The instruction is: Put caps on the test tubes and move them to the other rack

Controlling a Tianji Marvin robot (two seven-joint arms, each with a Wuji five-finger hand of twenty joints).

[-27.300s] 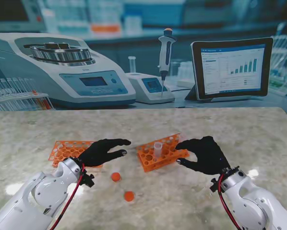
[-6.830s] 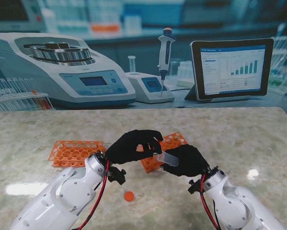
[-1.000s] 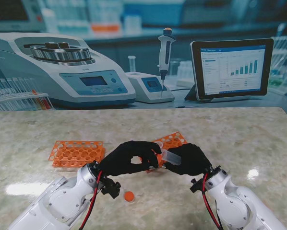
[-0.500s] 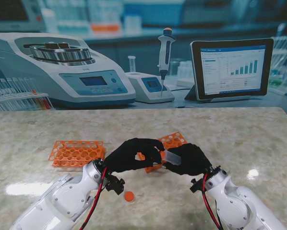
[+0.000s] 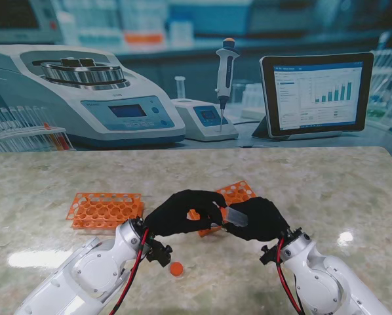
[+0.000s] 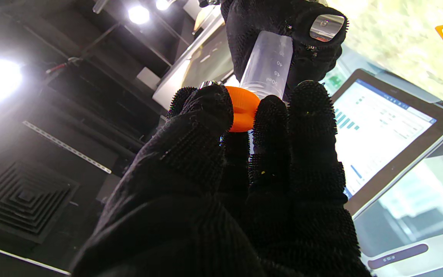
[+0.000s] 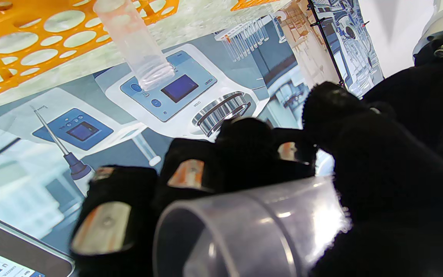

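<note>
Over the table from the stand camera, both hands meet in the air just in front of the nearer rack (image 5: 238, 195). The right hand (image 5: 256, 219) grips a clear tube (image 5: 233, 214) lying nearly sideways, its mouth aimed at the left hand (image 5: 179, 213). Compared with a second ago the left hand has slid in closer, so the gap at the tube's mouth is basically gone. One spare cap (image 5: 176, 268) sits on the table nearer to me, and the other rack (image 5: 104, 209) waits off to the left, apparently with nothing in it yet

Left wrist camera: the left hand (image 6: 244, 161) pinches an orange cap (image 6: 242, 109) between thumb and fingers, and it looks tilted right against the rim of the tube (image 6: 267, 65). Can't tell if it's threaded on or just touching.

Right wrist camera: the right hand (image 7: 321, 184) is wrapped around the tube (image 7: 252, 231), and its near end looks open. A second tube (image 7: 137, 46) stands uncapped in the rack (image 7: 14, 50)

So I'd say capping number one is just starting, needs straightening and twisting, and no transfer has happened
</note>
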